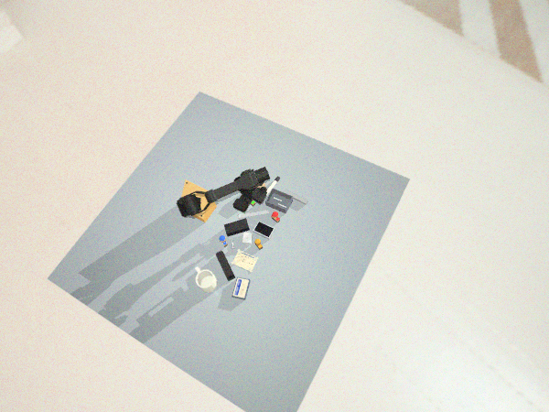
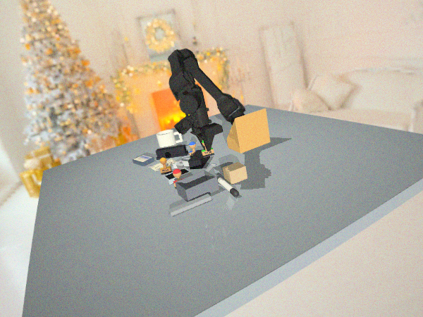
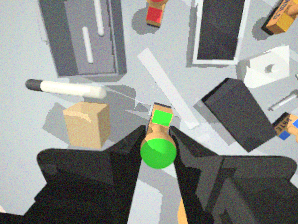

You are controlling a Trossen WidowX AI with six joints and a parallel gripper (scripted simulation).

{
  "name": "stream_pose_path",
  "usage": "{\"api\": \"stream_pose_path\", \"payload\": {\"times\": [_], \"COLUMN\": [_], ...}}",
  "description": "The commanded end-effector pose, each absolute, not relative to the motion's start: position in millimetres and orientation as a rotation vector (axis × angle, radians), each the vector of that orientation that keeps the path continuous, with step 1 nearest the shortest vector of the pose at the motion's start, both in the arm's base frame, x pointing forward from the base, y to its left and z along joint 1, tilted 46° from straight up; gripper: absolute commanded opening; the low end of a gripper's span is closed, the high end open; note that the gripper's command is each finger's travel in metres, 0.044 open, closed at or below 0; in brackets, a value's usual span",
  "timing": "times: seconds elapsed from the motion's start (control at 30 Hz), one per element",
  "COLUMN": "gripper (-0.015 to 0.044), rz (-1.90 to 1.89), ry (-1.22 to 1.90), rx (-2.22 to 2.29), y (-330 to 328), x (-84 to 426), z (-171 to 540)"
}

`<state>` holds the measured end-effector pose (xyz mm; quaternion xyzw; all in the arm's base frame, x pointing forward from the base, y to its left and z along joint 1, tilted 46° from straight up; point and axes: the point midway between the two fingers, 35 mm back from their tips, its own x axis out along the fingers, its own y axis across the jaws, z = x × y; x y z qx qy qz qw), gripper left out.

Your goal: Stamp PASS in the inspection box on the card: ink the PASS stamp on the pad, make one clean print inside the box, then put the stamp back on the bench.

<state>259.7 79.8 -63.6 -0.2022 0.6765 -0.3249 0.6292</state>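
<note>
My gripper (image 2: 207, 147) (image 3: 157, 129) is shut on the green-topped wooden stamp (image 1: 252, 202) (image 3: 158, 153), holding it by its neck, knob toward the wrist camera. The lettering on its base is too small to read surely. The stamp hangs near the black block, on the robot's side of the white strip. The black ink pad (image 1: 263, 230) (image 3: 220, 30) lies open in a pale frame, away from the gripper. The cream card (image 1: 245, 260) lies beyond it, outside the wrist view; its box and any print are too small to make out.
A black block (image 1: 236, 227) (image 3: 239, 114) stands to the right of the stamp in the wrist view. Red (image 1: 275, 216), orange (image 1: 258, 243) and blue (image 1: 222, 239) stamps stand around the pad. A grey tray (image 3: 82, 40), marker (image 3: 65, 88), cardboard box (image 3: 86, 125), white strip (image 3: 167, 87), long black block (image 1: 225, 265) and mug (image 1: 206, 280) also show.
</note>
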Motion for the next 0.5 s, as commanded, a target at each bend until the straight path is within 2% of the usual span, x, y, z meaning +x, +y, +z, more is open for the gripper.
{"api": "stream_pose_path", "payload": {"times": [0.0,0.47], "gripper": [0.0000,0.0000], "rz": [-0.742,-0.757], "ry": [1.539,1.533], "rx": [-0.454,-0.461], "y": [70.3,9.4], "x": [283.7,353.4], "z": [-53.3,-8.9]}}
